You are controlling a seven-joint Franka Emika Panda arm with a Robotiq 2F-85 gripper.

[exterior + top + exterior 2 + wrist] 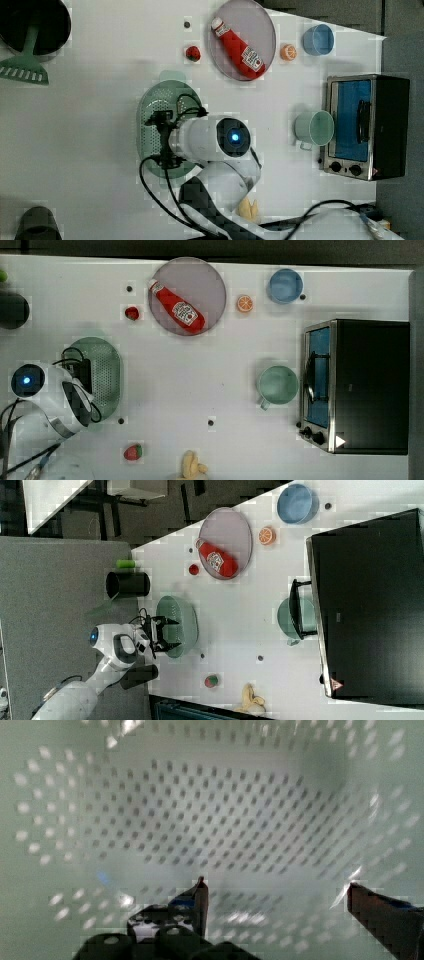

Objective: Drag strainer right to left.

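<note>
claw [275,887] spread wide inside the strainer [107,371] near a worktop [200,385] edge; strawberry [132,313] and plate [210,277] nearby.

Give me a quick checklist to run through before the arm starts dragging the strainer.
1. Gripper open: ok, the two fingers stand wide apart.
2. Gripper over the strainer: ok, the wrist view shows its perforated inside close below.
3. Fingers touching the strainer: cannot tell.
4. Strainer flat on the table: ok.
5. Table around the strainer: not ok at the top view's bottom, where a strawberry lies; toward the mug it is bare.
6. Cable near the fingers: cannot tell if it could snag.
</note>
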